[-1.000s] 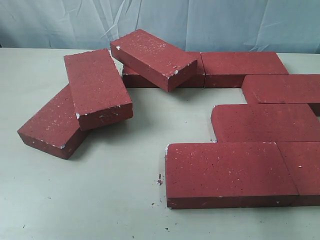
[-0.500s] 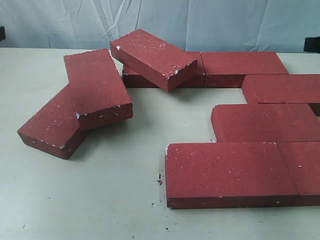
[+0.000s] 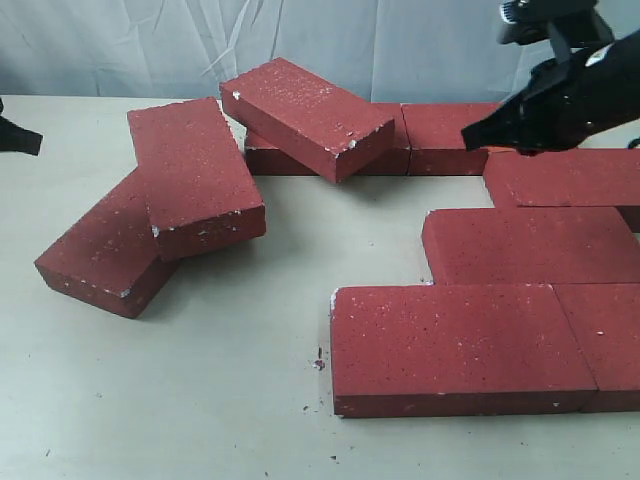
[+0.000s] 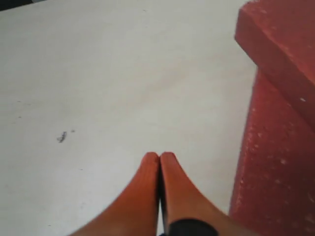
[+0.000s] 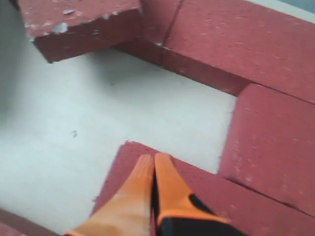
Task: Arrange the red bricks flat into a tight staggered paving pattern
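Our right end effector (image 5: 153,158) has its orange fingers pressed together, holding nothing, and hangs above the far right of the red bricks (image 3: 455,340). Our left end effector (image 4: 160,155) is likewise closed and empty, over bare tabletop (image 3: 200,400) at the left edge of the scene, beside a brick. We see six bricks lying flat in staggered rows on the right. One brick leans tilted on the far row at centre; two more overlap on the left, one propped on the other. The pale, matte tabletop carries small dark crumbs (image 3: 319,362). Wrinkled light blue cloth (image 3: 130,40) hangs behind.
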Controlling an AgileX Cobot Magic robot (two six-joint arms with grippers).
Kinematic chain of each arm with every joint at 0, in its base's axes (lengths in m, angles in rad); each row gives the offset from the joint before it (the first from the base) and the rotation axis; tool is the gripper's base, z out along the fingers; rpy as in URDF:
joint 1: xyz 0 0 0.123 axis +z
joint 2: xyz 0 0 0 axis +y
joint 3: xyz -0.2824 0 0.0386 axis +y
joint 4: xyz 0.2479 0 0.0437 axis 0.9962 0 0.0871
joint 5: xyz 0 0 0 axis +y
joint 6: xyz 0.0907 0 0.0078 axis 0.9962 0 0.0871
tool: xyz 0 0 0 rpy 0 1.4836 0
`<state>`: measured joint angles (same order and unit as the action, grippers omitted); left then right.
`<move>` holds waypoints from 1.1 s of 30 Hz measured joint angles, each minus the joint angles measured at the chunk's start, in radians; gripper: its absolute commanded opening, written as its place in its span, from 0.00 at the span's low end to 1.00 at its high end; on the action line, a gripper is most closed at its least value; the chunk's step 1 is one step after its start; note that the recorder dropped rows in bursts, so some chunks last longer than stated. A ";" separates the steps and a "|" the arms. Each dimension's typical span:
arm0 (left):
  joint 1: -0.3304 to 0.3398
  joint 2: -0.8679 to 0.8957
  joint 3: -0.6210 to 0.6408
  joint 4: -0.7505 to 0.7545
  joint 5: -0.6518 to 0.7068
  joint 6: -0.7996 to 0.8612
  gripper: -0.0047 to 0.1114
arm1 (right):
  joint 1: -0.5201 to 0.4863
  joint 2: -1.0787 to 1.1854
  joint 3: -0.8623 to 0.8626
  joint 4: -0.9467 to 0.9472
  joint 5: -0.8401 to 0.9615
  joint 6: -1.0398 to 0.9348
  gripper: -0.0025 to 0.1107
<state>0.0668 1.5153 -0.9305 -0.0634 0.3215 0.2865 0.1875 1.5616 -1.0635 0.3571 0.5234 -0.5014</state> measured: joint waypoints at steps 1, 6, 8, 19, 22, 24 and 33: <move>0.000 0.000 0.000 -0.078 0.025 0.093 0.04 | 0.005 0.021 -0.024 0.040 0.028 -0.047 0.01; 0.000 0.000 0.000 -0.444 0.145 0.535 0.04 | 0.013 0.160 -0.154 0.328 0.222 -0.264 0.01; 0.000 0.000 0.000 -0.557 0.154 0.647 0.04 | 0.015 0.208 -0.189 0.448 0.262 -0.311 0.01; 0.000 0.000 -0.002 -0.664 0.135 0.765 0.04 | 0.015 0.405 -0.224 0.843 0.402 -0.433 0.62; 0.000 0.000 -0.002 -0.670 0.135 0.765 0.04 | 0.040 0.459 -0.225 1.008 0.430 -0.484 0.92; 0.000 0.000 -0.002 -0.670 0.135 0.765 0.04 | 0.088 0.494 -0.225 1.066 0.414 -0.515 0.93; 0.000 0.000 -0.002 -0.672 0.141 0.765 0.04 | 0.185 0.620 -0.236 1.270 0.282 -0.534 0.93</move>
<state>0.0668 1.5153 -0.9322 -0.7350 0.4625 1.0511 0.3728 2.1815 -1.2991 1.6269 0.8052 -1.0355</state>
